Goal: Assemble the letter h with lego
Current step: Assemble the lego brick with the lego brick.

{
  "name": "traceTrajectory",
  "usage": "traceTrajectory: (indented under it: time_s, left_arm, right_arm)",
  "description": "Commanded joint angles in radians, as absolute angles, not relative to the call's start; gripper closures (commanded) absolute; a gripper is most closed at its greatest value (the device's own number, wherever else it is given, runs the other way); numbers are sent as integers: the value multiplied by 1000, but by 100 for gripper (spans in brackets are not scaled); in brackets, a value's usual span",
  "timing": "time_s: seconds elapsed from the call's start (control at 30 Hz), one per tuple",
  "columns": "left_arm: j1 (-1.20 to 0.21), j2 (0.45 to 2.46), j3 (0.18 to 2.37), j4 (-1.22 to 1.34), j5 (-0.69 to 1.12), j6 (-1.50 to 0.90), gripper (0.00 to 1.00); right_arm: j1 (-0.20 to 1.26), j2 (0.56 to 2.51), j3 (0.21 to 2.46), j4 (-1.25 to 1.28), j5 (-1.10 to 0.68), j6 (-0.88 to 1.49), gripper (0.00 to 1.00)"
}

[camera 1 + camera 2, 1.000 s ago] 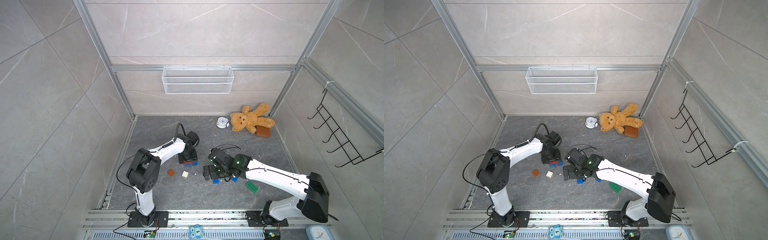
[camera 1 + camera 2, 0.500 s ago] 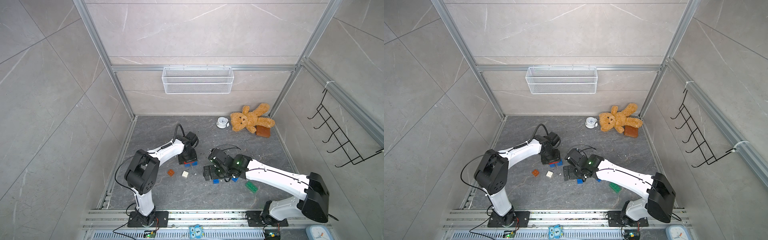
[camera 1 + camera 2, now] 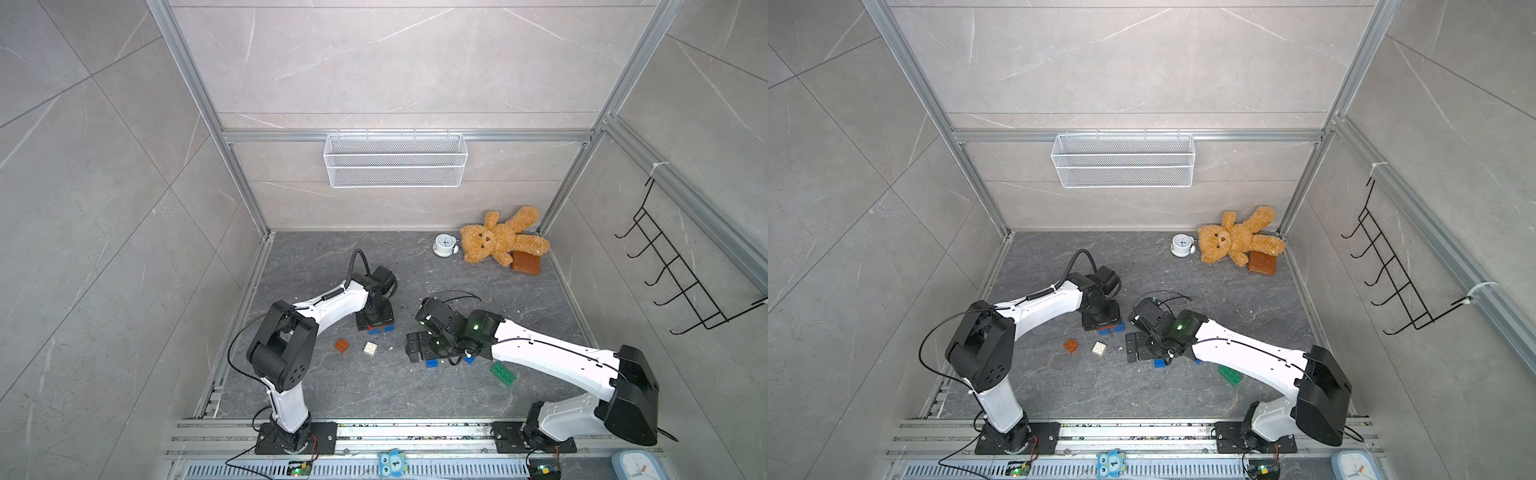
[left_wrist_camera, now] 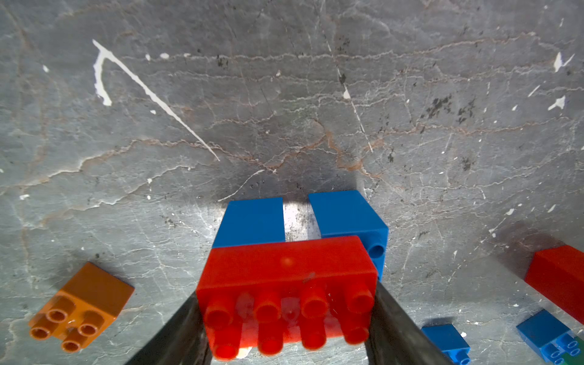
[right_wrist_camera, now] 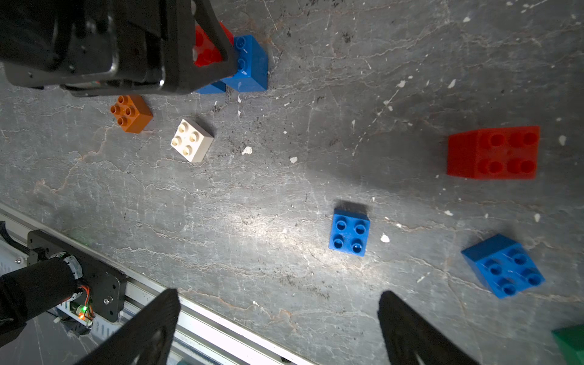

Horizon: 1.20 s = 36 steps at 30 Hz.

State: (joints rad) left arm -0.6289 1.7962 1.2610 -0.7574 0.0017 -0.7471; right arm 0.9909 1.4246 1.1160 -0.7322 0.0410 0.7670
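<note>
The counter (image 3: 332,266) is dark grey stone, veined and flecked with white chips. It is boxed in by pale grey tiled walls (image 3: 104,208) and aluminium rails (image 3: 399,136). A white wire basket (image 3: 395,160) hangs on the back wall and a black hook rack (image 3: 681,270) on the side wall. In the far corner a teddy bear (image 3: 500,241) sprawls over a smooth brown block (image 3: 527,263), with a small white alarm clock (image 3: 444,244) just beside it.

The left end effector (image 4: 287,316) is pinching a long red brick (image 4: 284,268), one of its fingers (image 4: 395,316) against each short end. That brick lies across the tops of two blue bricks (image 4: 252,221), which stand side by side with a narrow gap between them. Whether it is pressed fully home I can't tell. An orange-brown brick (image 5: 131,113) and a white brick (image 5: 191,140) lie loose nearby, apart from each other.

The right end effector (image 5: 278,316) hangs low over the counter, spread wide with nothing between its fingers. Beyond its tips lie a small blue brick (image 5: 349,232), a second blue brick (image 5: 504,265) turned at an angle, and a square red brick (image 5: 493,151). All three are apart from one another and untouched. A green brick (image 3: 503,372) lies beside the right arm.
</note>
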Motion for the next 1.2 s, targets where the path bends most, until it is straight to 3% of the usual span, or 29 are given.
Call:
traceTrajectory:
  time_s: [0.0, 0.87, 1.17]
  left_arm:
    - [-632, 1850, 1207, -790, 8, -710, 100]
    - [-632, 1947, 1069, -732, 43, -603, 100]
    - [-632, 1973, 1143, -827, 11, -563, 100]
  right_arm:
    - [1001, 1405, 1114, -749, 64, 779, 0]
    - [1012, 1420, 1118, -757, 73, 792, 0]
    - [1011, 1413, 1144, -783, 89, 785, 0]
